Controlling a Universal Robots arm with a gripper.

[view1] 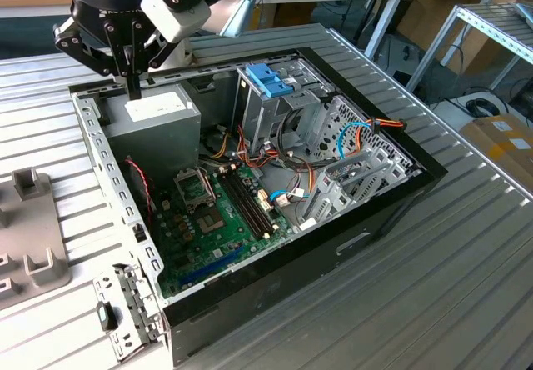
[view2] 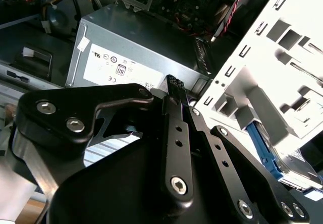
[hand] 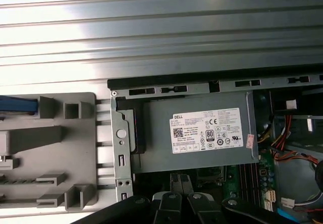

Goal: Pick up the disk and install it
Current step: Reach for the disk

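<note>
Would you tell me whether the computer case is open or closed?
Open. No cover sits on the computer case; its motherboard and power supply lie exposed in the exterior view.

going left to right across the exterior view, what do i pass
grey holder block -> power supply -> blue-handled drive cage -> orange and blue cables -> cardboard box

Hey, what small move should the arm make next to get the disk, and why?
Probably slide the tool off the case toward the grey holder. The tool hangs shut and empty over the power supply, while the disk, in its blue carrier, lies at the holder, outside the case wall.
</note>
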